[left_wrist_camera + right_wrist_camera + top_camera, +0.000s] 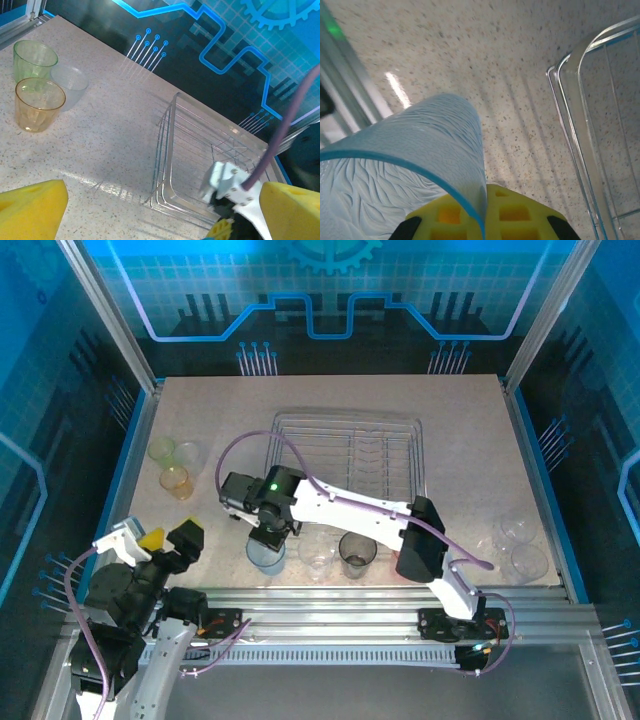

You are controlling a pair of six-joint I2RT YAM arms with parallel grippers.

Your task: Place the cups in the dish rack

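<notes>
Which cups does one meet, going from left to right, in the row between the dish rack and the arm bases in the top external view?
pale blue cup → clear cup → smoky dark grey cup

Speckled tabletop inside a blue-lit, framed enclosure.

The pale, stone-speckled tabletop [330, 400] has blue edging [128, 465] along its left and right sides and ribbed aluminium rails [350, 602] across the near side. Slanting aluminium posts [105, 310] rise from its far corners. Behind it and at both sides stand dark wall panels [200, 290] printed with glowing blue circuit traces, grid lines and a gear motif [330, 252]. Light leaves soft bright streaks on the tabletop surface.
</notes>
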